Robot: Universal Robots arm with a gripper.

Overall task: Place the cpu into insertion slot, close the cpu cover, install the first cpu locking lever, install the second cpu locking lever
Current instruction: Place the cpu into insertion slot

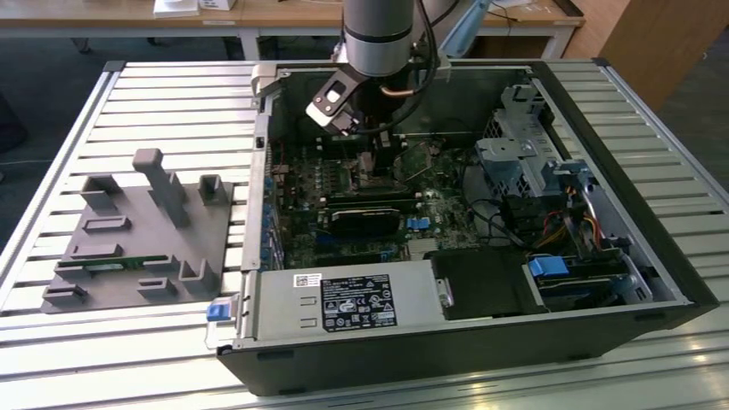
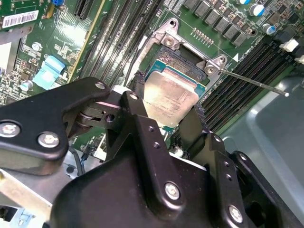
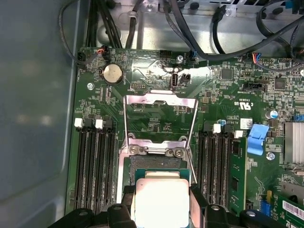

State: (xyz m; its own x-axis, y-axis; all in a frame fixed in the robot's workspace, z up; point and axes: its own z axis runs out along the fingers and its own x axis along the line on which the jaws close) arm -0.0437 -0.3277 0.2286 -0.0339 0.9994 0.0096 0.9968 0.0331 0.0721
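Exterior view: a black two-fingered gripper reaches into an open black computer case. Second wrist view: it clamps the flat tan-silver square cpu over the dark, silver-rimmed insertion slot. First wrist view: the thin silvery cpu cover is flipped open beyond the slot.

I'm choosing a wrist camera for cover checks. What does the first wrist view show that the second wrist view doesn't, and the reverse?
First wrist view: the cpu cover swung open beyond the insertion slot, and a round coin battery farther on. Second wrist view: a thin lever rod running out from the slot's corner to its free end. Both wrist views: the gripper clamping the cpu over the slot.
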